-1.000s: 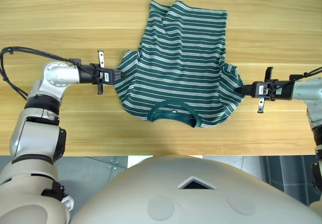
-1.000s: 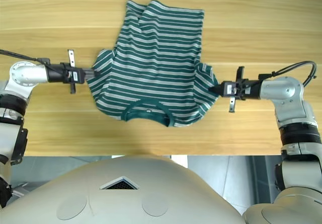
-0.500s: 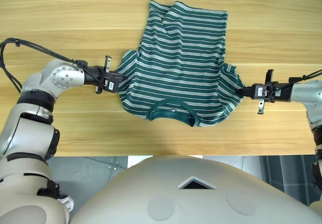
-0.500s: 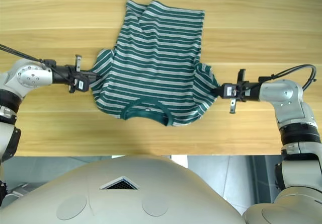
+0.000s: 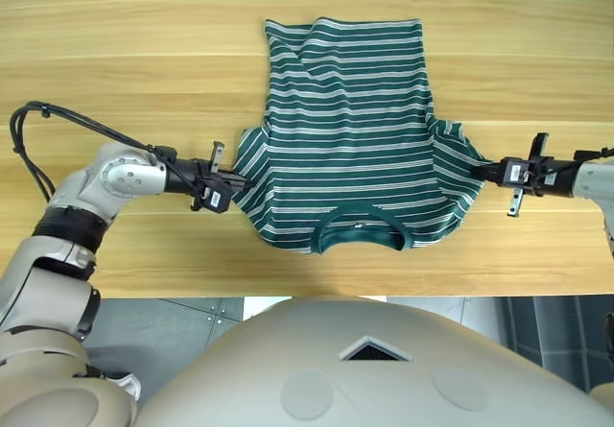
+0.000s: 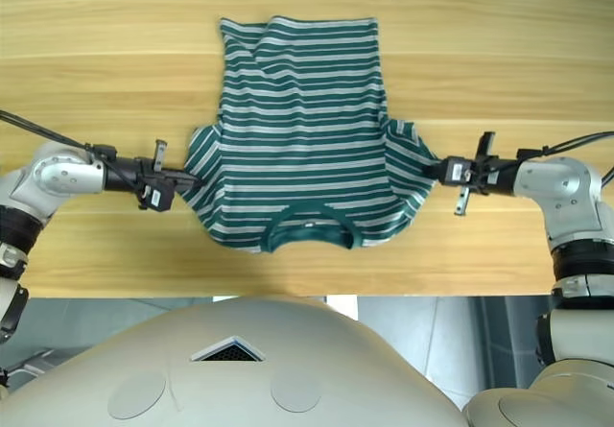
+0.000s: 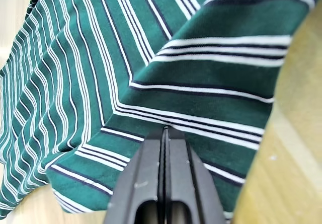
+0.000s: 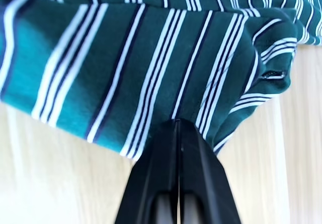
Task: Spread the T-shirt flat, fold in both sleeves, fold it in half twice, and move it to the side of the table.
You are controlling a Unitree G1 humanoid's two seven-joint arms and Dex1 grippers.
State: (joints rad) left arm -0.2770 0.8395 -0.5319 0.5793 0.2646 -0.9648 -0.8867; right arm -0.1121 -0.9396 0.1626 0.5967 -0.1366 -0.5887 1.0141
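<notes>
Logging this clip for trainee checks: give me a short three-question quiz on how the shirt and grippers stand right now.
1. True or false: the T-shirt lies with its collar toward the table's far edge.
2. What does the left gripper pinch? A a sleeve; B the hem; C nothing.
3. Fill in: the right gripper is shut on the other ____.
Key: 1 false, the collar faces the robot; 2 A; 3 sleeve.

T-shirt (image 6: 299, 130): green striped, lying on my wooden table (image 6: 86, 53), collar nearest me.
My left gripper (image 6: 195, 179): at its left sleeve edge.
My right gripper (image 6: 432, 169): at its right sleeve edge.
</notes>
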